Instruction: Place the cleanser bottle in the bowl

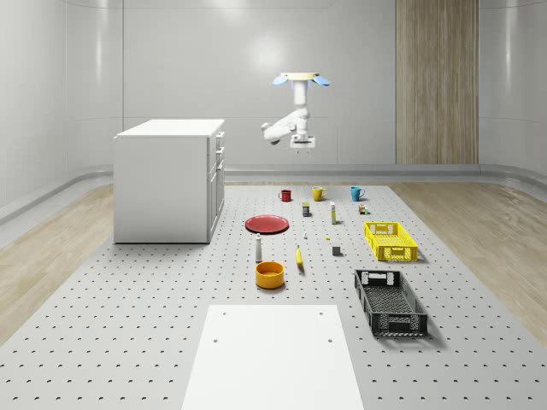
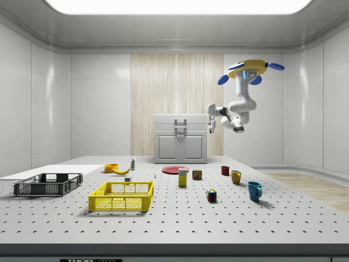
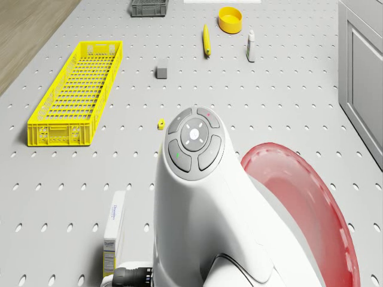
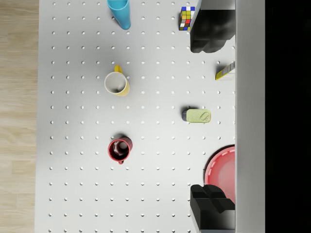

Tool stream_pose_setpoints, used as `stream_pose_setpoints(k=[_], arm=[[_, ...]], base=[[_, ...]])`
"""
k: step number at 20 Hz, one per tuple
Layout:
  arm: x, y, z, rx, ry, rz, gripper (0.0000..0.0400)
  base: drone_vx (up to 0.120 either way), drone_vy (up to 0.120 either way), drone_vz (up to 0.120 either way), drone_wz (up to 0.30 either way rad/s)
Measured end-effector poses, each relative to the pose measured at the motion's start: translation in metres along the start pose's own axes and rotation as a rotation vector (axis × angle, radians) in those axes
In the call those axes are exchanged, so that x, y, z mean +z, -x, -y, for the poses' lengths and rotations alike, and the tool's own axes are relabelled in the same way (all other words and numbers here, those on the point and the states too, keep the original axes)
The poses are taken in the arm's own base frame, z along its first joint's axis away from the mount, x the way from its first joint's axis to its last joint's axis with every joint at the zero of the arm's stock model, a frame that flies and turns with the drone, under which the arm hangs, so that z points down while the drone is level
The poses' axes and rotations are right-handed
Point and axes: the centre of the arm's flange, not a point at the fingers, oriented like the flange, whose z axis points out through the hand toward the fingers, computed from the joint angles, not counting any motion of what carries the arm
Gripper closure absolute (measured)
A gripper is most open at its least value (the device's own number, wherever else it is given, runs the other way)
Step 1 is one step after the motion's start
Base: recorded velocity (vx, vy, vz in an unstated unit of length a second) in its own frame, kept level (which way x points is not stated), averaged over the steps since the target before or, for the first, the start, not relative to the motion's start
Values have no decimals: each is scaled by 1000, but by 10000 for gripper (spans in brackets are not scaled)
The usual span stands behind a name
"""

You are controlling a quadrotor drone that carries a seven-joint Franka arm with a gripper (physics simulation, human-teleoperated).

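Nothing gripped: hovering yellow quadrotor drone (image 1: 301, 79) upper-centre over grey pegboard table (image 1: 128, 342), holding black two-finger gripper (image 1: 301, 150) wide, readying for slim white cleanser bottle (image 1: 258, 248) beside round orange bowl (image 1: 269, 274).

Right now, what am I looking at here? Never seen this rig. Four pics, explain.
It's a simulated flying drone carrying a robot arm with a two-finger gripper. It hovers high above the far end of a pegboard table, over the mugs. The pictures are an overhead room camera, a side camera, a camera on the drone, and one on the wrist looking down past the open, empty fingers. The table holds a white bottle, an orange bowl, a red plate, a banana, mugs and two crates.
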Motion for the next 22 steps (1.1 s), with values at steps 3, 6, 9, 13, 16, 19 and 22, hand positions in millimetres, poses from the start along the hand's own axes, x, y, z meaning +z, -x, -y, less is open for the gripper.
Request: stream_pose_setpoints(k=[3, 6, 9, 13, 16, 19, 22], arm=[[0, 0, 0, 0, 4, -4, 0], [0, 1, 1, 0, 6, -6, 0], [0, 1, 1, 0, 7, -8, 0], [0, 1, 1, 0, 8, -9, 0], [0, 1, 1, 0, 8, -9, 0], [0, 1, 1, 0, 8, -9, 0], [0, 1, 1, 0, 8, -9, 0]], base=[[120, -120, 0, 0], [120, -120, 0, 0], [120, -120, 0, 0], [120, -120, 0, 0], [120, -13, 0, 0], [120, 0, 0, 0], [120, 0, 0, 0]])
